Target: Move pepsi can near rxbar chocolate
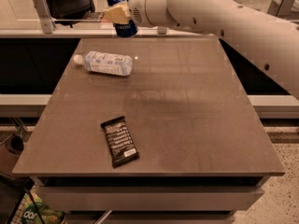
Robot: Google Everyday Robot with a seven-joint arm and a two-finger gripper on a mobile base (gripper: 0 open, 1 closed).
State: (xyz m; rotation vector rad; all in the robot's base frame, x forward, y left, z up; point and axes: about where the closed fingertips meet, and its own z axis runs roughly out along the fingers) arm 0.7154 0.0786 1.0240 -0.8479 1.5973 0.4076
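The blue pepsi can [122, 28] with a silver top is held in the air above the far left edge of the table, upright. My gripper [119, 12] is shut on the can, one cream-coloured finger [117, 13] across its front. The rxbar chocolate [119, 140], a flat black wrapper with white text, lies near the table's front left, far from the can. My white arm reaches in from the upper right.
A clear plastic bottle [103, 62] with a white cap lies on its side at the far left of the brown table [196, 115]. A counter with a glass panel [28, 8] runs behind the table. A bin with a green packet [37, 213] is on the floor at lower left.
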